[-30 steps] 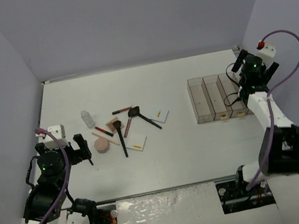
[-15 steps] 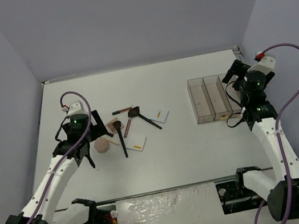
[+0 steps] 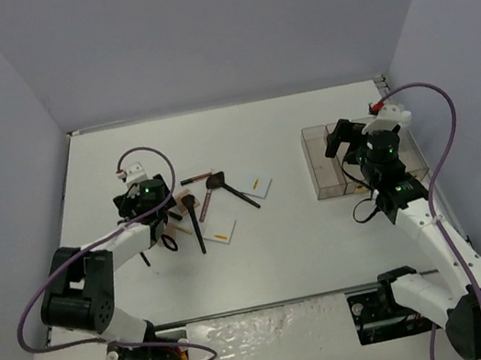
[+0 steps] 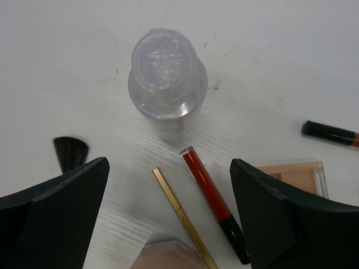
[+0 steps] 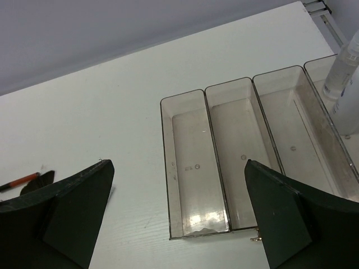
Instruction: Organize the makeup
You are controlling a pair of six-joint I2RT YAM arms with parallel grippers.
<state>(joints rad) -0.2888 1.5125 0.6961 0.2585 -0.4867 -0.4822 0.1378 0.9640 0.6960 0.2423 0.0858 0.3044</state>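
1. Two grippers are spread wide and hold nothing. The left gripper hangs over the loose makeup on the left half of the table, and the right gripper hangs over the organizer.
2. Nearest under the left gripper, between its fingers, the edge of the pink compact shows. The tan pencil and red pencil lie side by side just past it, close but apart.
3. Just beyond them the clear bottle stands upright, seen from above its cap. The red pencil's tip lies just beside its base.
4. The bottle looks like the next pick.
   - The gripper should move forward until its fingers straddle the bottle, then drop below the cap and close on the body.
   - It should stay clear of the pencils and of the brush bristles by the left finger.
   - The bottle is smooth and round, so an off-centre squeeze could tip it or let it slip.
5. Farther into the scatter lie a black-handled brush and two white cards.
6. Across the table, the organizer has four compartments side by side. Three show bare floors. The one at the right edge of the right wrist view holds a second bottle, upright, so the picked bottle probably belongs there too.
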